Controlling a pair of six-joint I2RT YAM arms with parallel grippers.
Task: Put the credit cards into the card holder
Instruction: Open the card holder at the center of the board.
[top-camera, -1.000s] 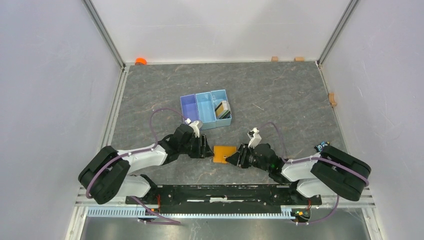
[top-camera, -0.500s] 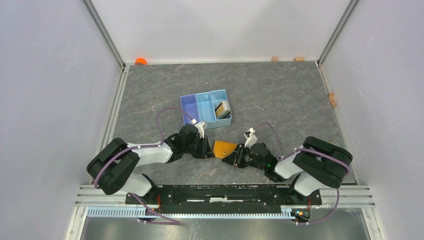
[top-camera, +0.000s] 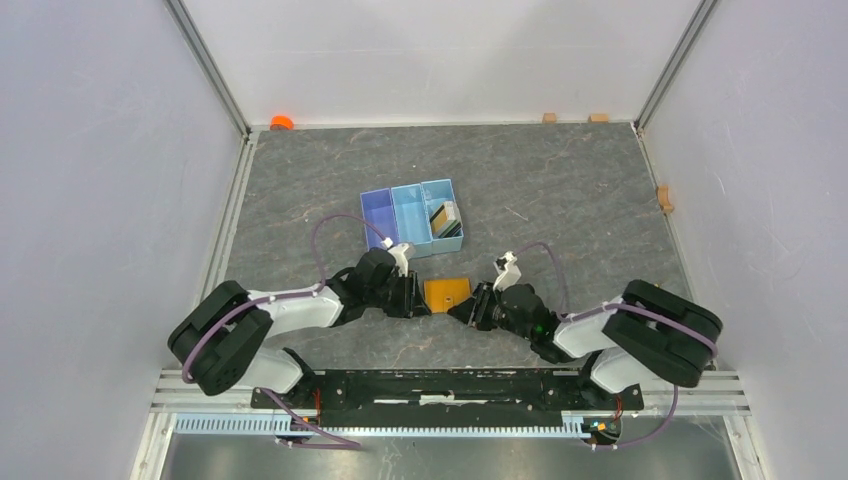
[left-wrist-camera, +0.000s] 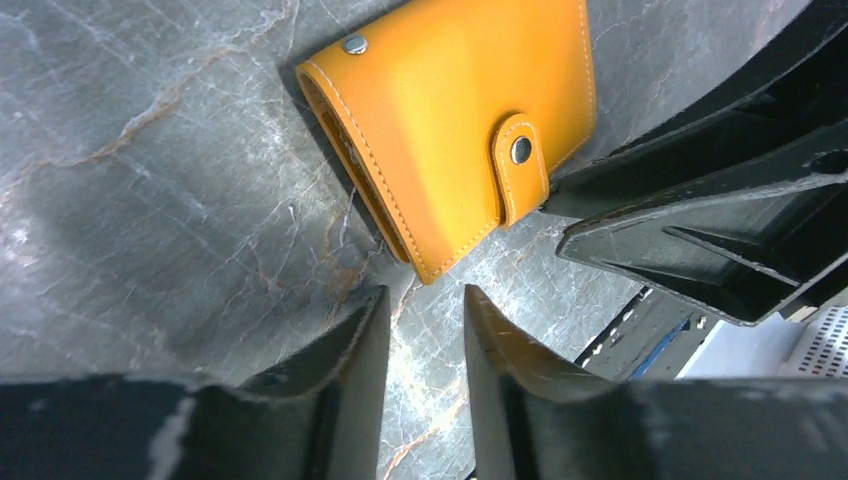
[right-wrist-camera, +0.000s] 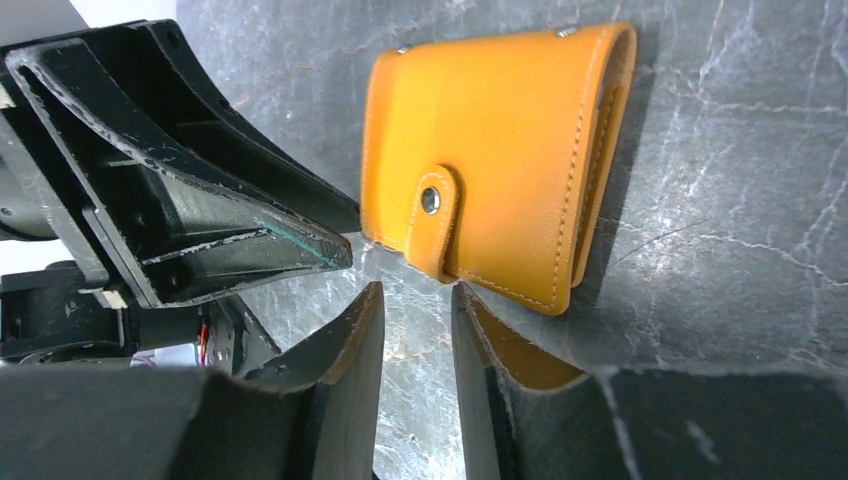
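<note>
Stone table (top-camera: 560, 190), left gripper (left-wrist-camera: 425, 300), right gripper (right-wrist-camera: 418, 295), both slightly parted, empty

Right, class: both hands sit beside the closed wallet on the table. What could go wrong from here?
1. The wallet lies closed with its clasp folded over. Neither the left hand nor the right hand grips it, so a push may just slide it.
2. The two hands sit very close together and could collide.

The left arm (top-camera: 290, 312) and right arm (top-camera: 600, 335) pair bulky black joint housings with white link shells, and a thin purple cable (top-camera: 330, 221) loops behind each set of fingers. The fingers (left-wrist-camera: 340, 370) are black tapered wedges with scuffed, chipped edges. A small white block (top-camera: 397, 249), perhaps a camera mount, sits just behind them.
</note>
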